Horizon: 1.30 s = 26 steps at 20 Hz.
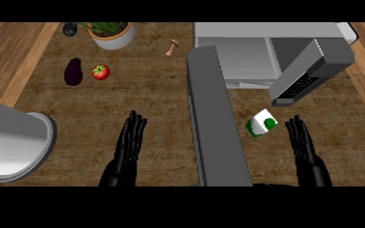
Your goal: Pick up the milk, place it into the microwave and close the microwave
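Lying on the table: milk carton [261,123], white with green marks, tipped at a slant on the brown table [157,101], just in front of the microwave's open mouth.
Right hand: the right hand [301,137] is flat, fingers straight and pointing away from the robot, holding nothing; it sits just to the right of the milk carton, a thin gap between them.
Left hand: the left hand [130,137] is likewise flat with straight fingers, holding nothing, on the far side of the door from the milk carton.
Microwave: the microwave [246,53] stands at the table's far right, its cavity open toward the robot.
Microwave door: the microwave door [214,125] is swung out, a long grey slab running from the microwave's left corner down to the view's lower edge, between the two hands.
Far left: an eggplant [73,71] and a tomato [100,72] lie side by side, close but apart.
Back edge: a potted plant [113,34] in a pale pot.
Left edge: a grey round object curves into view.
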Motion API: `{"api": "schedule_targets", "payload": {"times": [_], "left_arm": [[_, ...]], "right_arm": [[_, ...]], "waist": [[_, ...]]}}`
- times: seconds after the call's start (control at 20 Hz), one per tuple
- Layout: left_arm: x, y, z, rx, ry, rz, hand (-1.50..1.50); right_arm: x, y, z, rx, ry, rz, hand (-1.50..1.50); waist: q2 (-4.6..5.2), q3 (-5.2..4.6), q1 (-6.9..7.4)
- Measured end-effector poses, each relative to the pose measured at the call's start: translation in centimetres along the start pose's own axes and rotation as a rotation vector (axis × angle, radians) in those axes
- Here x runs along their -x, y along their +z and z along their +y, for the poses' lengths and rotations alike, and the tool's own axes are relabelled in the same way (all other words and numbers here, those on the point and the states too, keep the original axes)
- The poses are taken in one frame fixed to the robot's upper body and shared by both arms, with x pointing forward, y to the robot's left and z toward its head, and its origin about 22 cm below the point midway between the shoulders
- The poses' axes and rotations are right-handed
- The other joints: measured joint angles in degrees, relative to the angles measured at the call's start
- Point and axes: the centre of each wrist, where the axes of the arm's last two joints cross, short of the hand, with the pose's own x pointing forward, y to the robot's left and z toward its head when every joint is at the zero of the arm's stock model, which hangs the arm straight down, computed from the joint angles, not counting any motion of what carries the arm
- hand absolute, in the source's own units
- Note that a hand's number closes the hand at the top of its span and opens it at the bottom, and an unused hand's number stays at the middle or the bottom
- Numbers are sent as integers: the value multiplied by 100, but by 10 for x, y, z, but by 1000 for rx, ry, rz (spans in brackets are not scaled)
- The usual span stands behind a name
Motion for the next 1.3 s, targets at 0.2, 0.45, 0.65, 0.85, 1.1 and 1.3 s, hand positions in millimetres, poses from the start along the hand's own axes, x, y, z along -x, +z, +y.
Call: {"api": "schedule_targets", "payload": {"times": [0.2,0.45,0.65,0.85,1.1,1.3], "left_arm": [[2,10,3,5,9,4,-150],[4,13,23,8,16,13,-150],[4,14,39,1,25,16,-150],[3,28,56,-5,27,20,-150],[-1,28,67,-8,22,21,-150],[4,36,79,-1,20,26,-150]], "right_arm": [[18,-12,1,11,26,12,-150],[41,-26,0,37,59,13,-150],[65,-33,-8,51,105,13,-150],[80,-45,-8,77,129,7,-150],[94,-59,-11,103,134,10,150],[102,-60,-22,136,146,15,150]], "waist": [[0,-1,9],[3,0,18],[8,0,33],[8,1,48],[13,3,57],[9,-2,73]]}}
